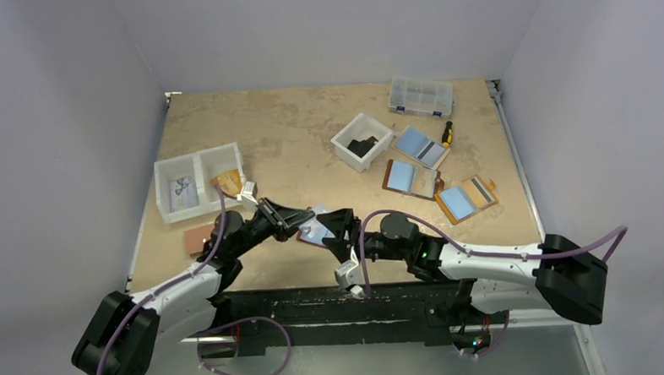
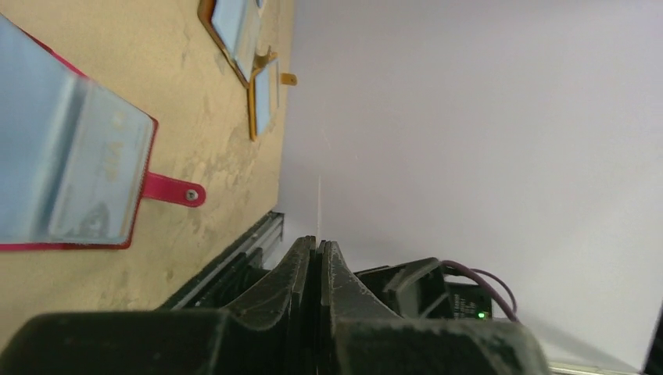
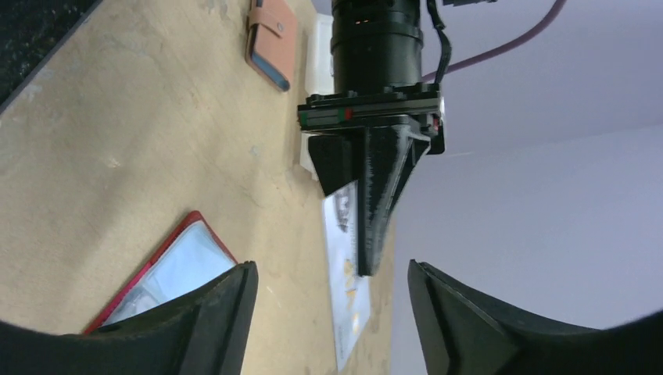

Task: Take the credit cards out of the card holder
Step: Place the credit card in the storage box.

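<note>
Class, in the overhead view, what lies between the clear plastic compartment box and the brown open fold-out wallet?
A pale tan open wallet with a light blue card inside lies between them. This shows in the top external view.

Pale lilac walls (image 1: 322, 27) on three sides; scuffed tan tabletop (image 1: 292, 130); even light

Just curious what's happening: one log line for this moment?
left gripper shut on pale credit card | right gripper open | red card holder open on table
</note>
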